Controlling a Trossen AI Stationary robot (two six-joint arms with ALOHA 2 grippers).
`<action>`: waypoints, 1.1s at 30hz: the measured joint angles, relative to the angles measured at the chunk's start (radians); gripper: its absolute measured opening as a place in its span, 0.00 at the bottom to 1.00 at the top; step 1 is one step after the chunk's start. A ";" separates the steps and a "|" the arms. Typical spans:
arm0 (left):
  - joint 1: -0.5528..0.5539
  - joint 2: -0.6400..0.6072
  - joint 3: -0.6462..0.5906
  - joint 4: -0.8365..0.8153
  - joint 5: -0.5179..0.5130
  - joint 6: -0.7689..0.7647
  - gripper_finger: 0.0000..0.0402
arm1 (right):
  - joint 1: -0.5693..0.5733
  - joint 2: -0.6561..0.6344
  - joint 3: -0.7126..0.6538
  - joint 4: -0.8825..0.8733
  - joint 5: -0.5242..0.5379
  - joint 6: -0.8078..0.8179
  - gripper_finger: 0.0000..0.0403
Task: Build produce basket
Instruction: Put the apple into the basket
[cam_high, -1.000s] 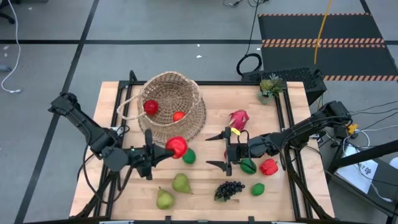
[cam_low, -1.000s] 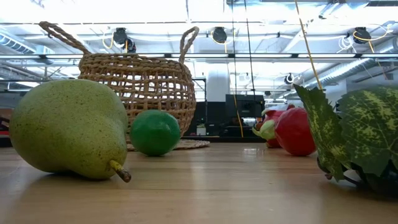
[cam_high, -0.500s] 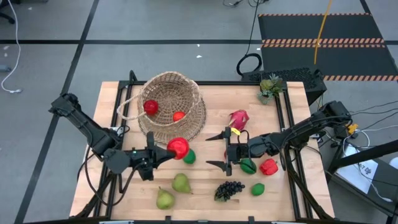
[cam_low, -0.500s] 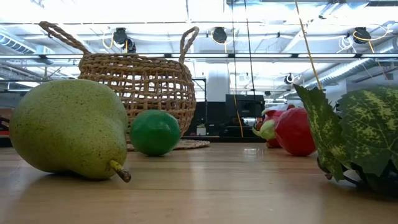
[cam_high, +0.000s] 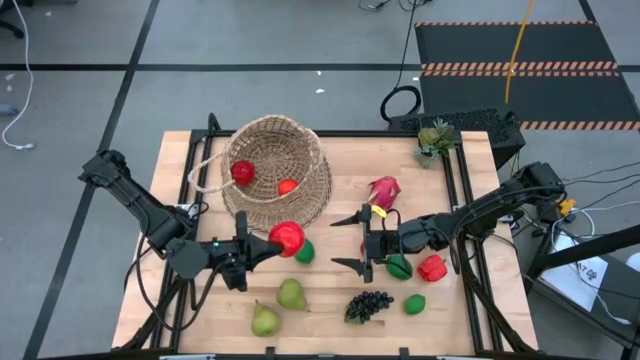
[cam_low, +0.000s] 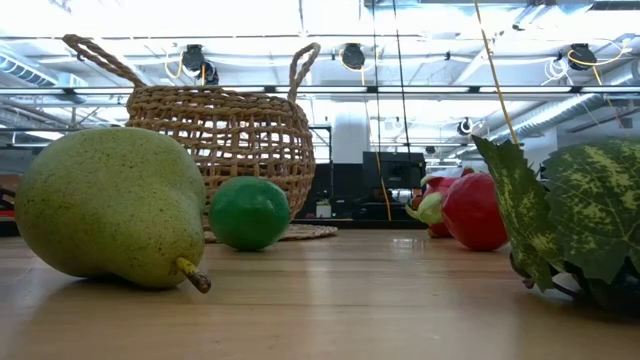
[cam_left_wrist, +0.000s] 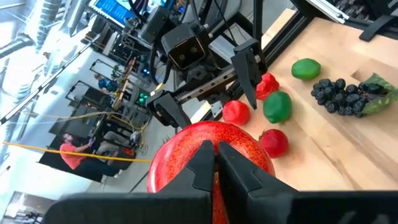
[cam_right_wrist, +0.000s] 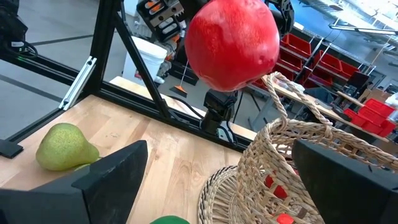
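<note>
Left pincer (cam_high: 268, 243) clamped on glossy round red apple (cam_high: 285, 237) — right pincer (cam_high: 352, 240) spread apart.

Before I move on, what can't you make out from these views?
- Basket contents: low view shows only its weave; the high view shows two red fruits, others may be hidden.
- Left gripper contact on the red apple: the fruit hides the fingertips.
- Grape bunch: cut off in low view.

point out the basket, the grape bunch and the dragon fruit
basket (cam_high: 262, 150): high view, woven inner wall
grape bunch (cam_high: 368, 304): high view, middle of the dark cluster
dragon fruit (cam_high: 384, 189): high view, pink body
</note>
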 joint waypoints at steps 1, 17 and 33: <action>0.000 0.000 0.000 0.002 0.000 0.000 0.03 | 0.000 0.000 0.000 0.000 0.000 0.000 0.97; 0.001 -0.001 0.000 0.102 0.000 -0.144 0.01 | 0.000 0.000 0.000 0.001 0.000 -0.018 0.97; 0.055 -0.011 0.000 0.239 0.001 -0.523 0.02 | 0.007 0.000 0.000 0.015 0.076 -0.043 0.97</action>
